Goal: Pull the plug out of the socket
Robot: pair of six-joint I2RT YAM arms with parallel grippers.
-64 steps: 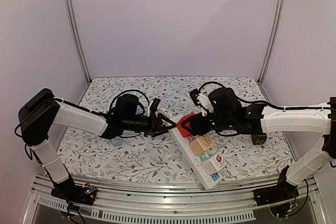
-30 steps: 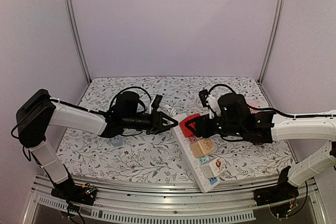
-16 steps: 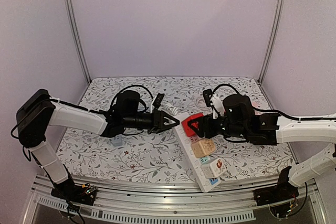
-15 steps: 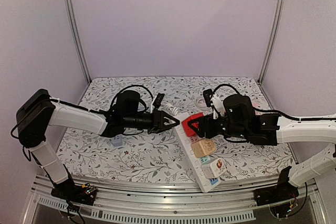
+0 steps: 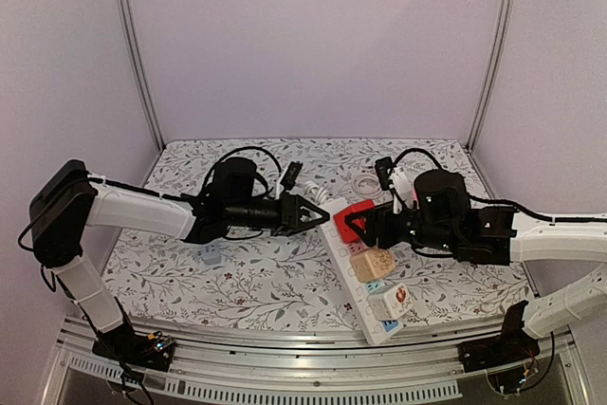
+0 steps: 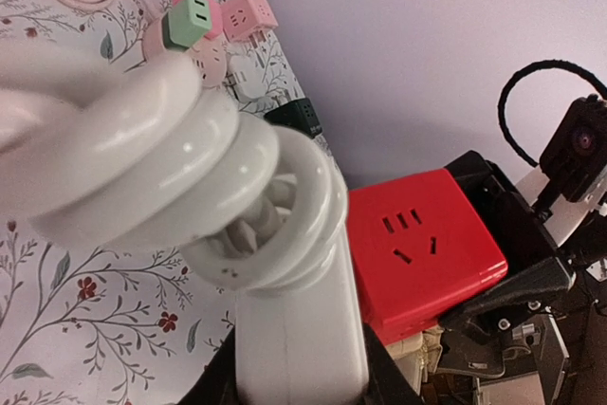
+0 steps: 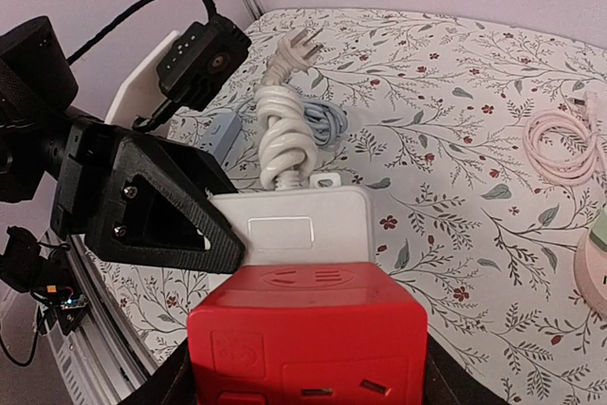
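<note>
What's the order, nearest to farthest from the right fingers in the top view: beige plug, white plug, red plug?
1. Red plug: between the right fingers, at the far end of the strip.
2. Beige plug: next, mid-strip.
3. White plug: toward the near end.

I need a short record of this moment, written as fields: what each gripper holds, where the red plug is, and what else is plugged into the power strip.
left gripper: shut on the far end of the power strip, next to its coiled cord
right gripper: shut on the red plug
red plug: on top of the strip at its far end; I cannot tell if it has come out of the socket
other plugs on strip: beige cube, then white cube, both nearer the arms' bases
</note>
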